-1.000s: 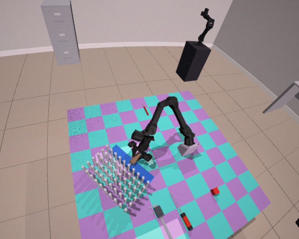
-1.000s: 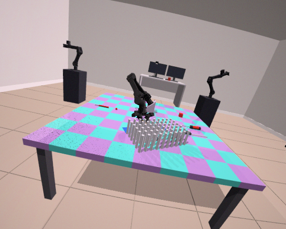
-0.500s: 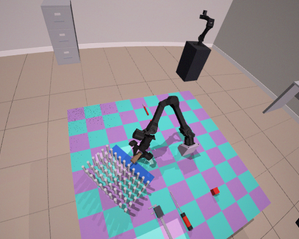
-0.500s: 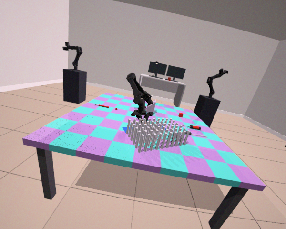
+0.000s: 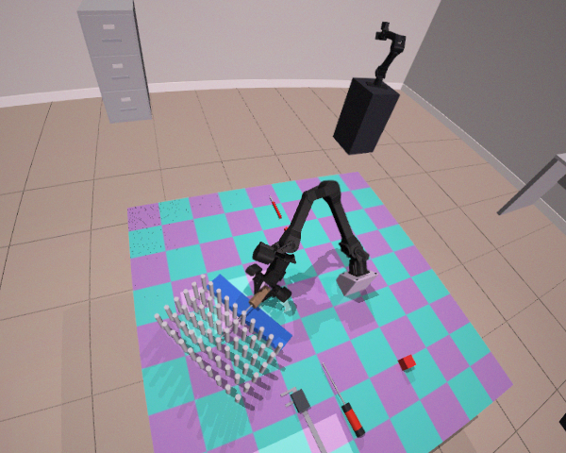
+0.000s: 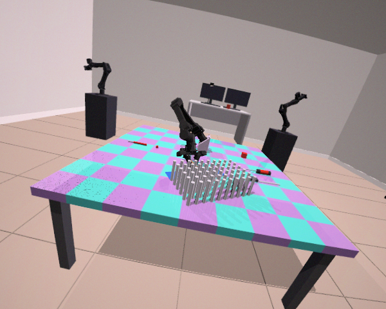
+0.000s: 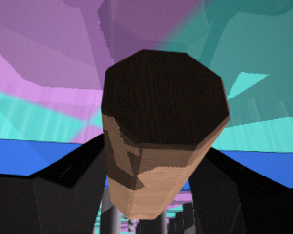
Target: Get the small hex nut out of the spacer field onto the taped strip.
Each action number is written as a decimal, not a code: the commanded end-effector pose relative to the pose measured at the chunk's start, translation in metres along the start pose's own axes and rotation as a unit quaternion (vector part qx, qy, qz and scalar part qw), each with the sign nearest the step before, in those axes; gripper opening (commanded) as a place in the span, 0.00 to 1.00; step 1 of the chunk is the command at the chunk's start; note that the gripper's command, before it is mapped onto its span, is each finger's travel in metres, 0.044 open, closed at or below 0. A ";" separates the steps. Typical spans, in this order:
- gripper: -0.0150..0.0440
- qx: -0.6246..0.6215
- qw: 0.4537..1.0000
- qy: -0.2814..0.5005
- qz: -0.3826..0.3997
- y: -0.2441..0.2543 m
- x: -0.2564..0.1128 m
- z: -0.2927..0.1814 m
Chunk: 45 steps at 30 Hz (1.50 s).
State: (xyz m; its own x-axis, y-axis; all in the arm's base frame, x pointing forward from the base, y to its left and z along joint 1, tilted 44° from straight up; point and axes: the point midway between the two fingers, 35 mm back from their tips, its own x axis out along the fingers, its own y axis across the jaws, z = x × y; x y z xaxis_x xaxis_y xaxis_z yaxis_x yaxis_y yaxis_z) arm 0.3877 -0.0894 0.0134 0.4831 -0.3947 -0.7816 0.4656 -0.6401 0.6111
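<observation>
My gripper (image 5: 261, 293) (image 6: 190, 158) (image 7: 147, 144) is shut on a tool's wooden handle (image 5: 258, 298) (image 7: 156, 166), above the blue taped strip (image 5: 274, 327) (image 6: 168, 176) (image 7: 12, 158). The handle tilts down toward the spacers, its dark butt end facing the wrist camera. A thin metal shaft (image 5: 244, 311) runs from it in among the standing metal spacers (image 5: 278, 351) (image 6: 190, 194) (image 7: 164, 221); its tip is hidden among them. The spacers look upright. I cannot make out the hex nut in any view. No nut shows on the visible part of the strip.
A red-and-black screwdriver (image 5: 352, 419) (image 6: 263, 172) and a grey forked tool (image 5: 300, 400) (image 6: 267, 182) lie beside the field. A red cube (image 5: 407, 361) (image 6: 244, 154) sits farther off. A thin red tool (image 5: 275, 209) (image 6: 139, 143) and a small red object (image 6: 157, 146) lie on the other side.
</observation>
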 end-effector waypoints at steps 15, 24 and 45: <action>0.25 -0.003 1.000 0.000 0.001 0.000 -0.008 0.011; 0.25 -0.003 1.000 0.000 0.001 0.000 -0.011 0.015; 0.25 -0.003 1.000 0.000 0.001 0.000 -0.018 0.027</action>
State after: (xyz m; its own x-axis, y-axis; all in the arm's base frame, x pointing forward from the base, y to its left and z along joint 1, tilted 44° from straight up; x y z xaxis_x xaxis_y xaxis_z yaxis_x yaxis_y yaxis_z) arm 0.3619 -0.0995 0.0230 0.4833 -0.3961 -0.7807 0.4650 -0.6395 0.6123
